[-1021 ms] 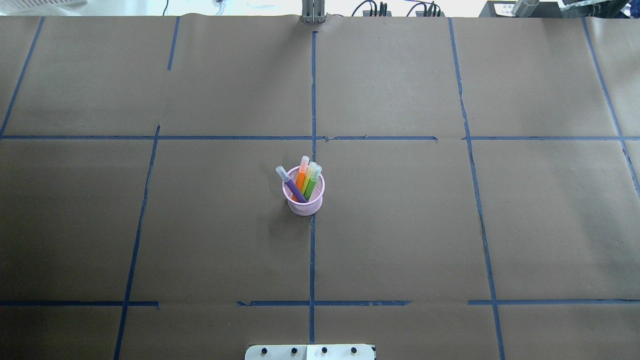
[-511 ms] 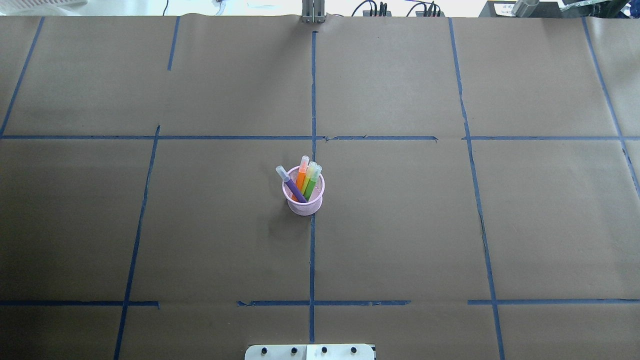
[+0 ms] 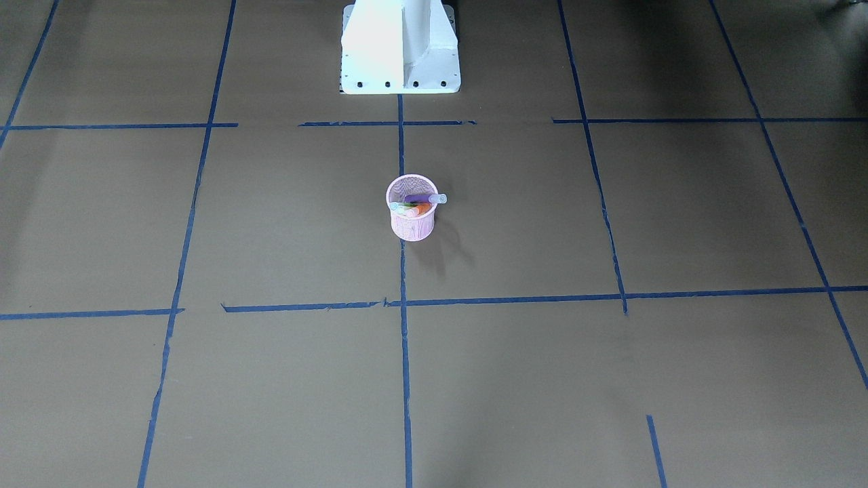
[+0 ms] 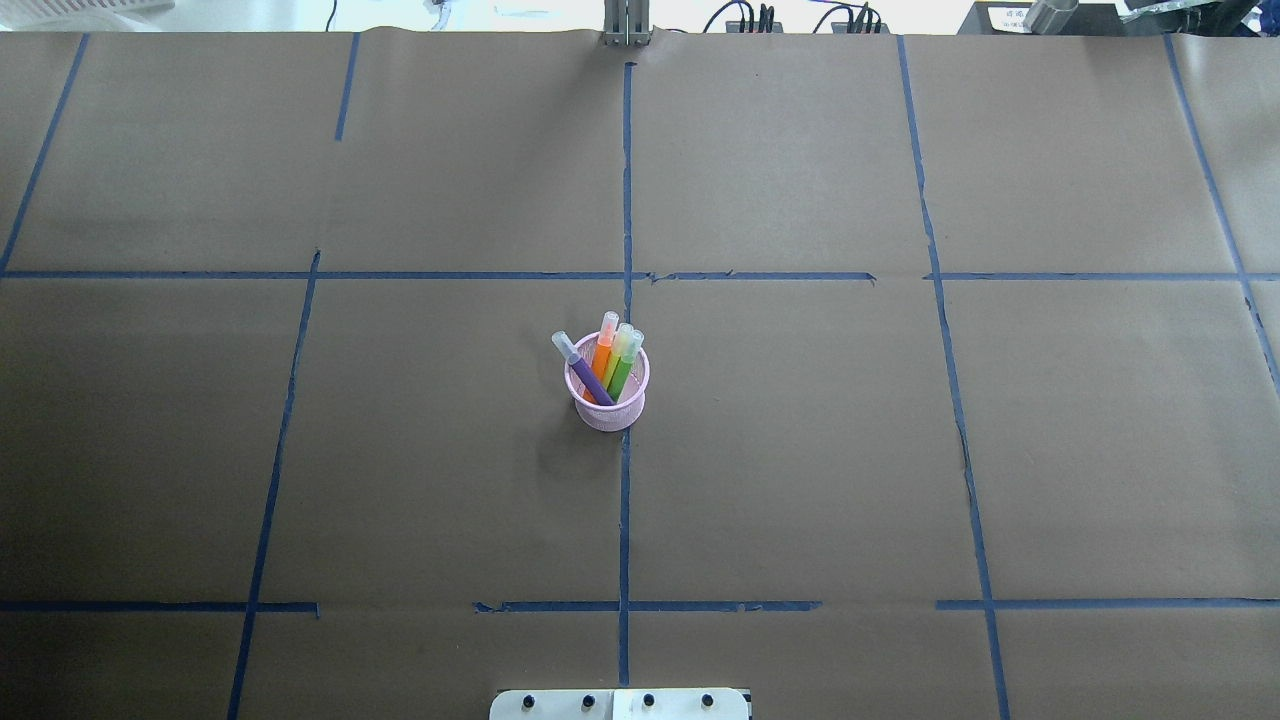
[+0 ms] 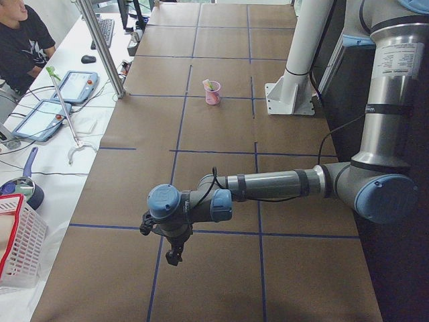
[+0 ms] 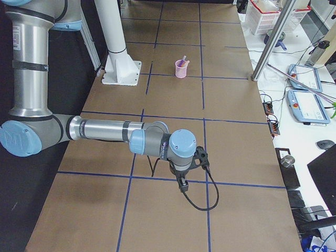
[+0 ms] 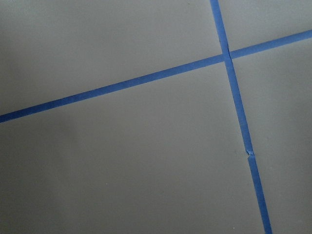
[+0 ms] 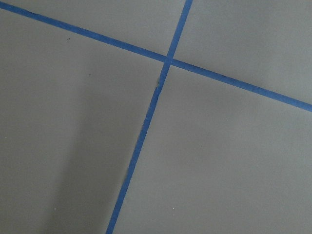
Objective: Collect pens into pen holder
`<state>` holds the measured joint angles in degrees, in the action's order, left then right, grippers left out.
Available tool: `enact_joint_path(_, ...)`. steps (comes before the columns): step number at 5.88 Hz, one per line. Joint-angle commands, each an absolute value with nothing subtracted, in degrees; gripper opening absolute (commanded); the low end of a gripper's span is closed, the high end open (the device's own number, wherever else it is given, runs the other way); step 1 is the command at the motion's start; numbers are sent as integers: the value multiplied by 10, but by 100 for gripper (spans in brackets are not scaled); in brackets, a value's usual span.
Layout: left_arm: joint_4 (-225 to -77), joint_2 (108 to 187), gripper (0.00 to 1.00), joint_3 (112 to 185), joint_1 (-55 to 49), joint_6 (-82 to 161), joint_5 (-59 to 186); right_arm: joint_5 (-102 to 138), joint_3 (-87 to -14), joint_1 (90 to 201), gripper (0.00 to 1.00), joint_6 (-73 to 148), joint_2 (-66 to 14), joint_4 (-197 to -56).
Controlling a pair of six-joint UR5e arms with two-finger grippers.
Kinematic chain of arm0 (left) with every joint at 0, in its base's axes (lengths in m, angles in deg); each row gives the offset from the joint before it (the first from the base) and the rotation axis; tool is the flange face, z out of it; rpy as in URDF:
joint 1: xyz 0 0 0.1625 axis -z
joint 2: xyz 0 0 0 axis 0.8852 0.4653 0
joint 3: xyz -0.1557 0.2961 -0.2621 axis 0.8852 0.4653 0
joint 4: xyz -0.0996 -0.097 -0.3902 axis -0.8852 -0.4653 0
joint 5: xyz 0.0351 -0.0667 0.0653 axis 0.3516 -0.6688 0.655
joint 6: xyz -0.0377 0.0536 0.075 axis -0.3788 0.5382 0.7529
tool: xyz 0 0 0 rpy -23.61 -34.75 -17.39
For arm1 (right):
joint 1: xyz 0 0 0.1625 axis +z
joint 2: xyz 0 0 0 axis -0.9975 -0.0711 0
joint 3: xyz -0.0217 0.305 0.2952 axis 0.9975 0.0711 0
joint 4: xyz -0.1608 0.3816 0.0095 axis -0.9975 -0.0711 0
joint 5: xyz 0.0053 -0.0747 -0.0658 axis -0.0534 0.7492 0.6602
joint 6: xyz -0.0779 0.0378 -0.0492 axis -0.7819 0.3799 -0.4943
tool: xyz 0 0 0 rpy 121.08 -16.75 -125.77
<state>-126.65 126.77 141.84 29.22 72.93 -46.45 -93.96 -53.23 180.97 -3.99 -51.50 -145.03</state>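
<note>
The pink mesh pen holder (image 4: 610,412) stands upright at the table's middle, on the centre tape line. The purple pen (image 4: 590,378), the orange pen (image 4: 603,358) and the green pen (image 4: 622,372) stand in it, pale caps up, leaning on the rim. The holder also shows in the front view (image 3: 412,227) and small in both side views (image 5: 213,97) (image 6: 181,69). My left gripper (image 5: 175,255) hangs low over the table's left end, far from the holder. My right gripper (image 6: 182,186) hangs over the right end. I cannot tell whether either is open. Both wrist views show only paper and tape.
Brown paper with blue tape lines (image 4: 625,200) covers the table. The white robot base (image 3: 400,47) stands at the near edge. A metal post (image 5: 100,47), tablets and an operator (image 5: 20,40) are along the far edge. A white basket (image 5: 17,248) sits off the left end.
</note>
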Motion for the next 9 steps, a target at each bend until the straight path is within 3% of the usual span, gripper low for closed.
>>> enact_joint_path(1,-1263,1246,100,1451,291,698,-465,-938,-532,1809,100,-35,-513,-1450)
enact_joint_path(9,-1257,1249,100,1465,290,687,-465,-933,-521,1806,100,-34,-513,-1447)
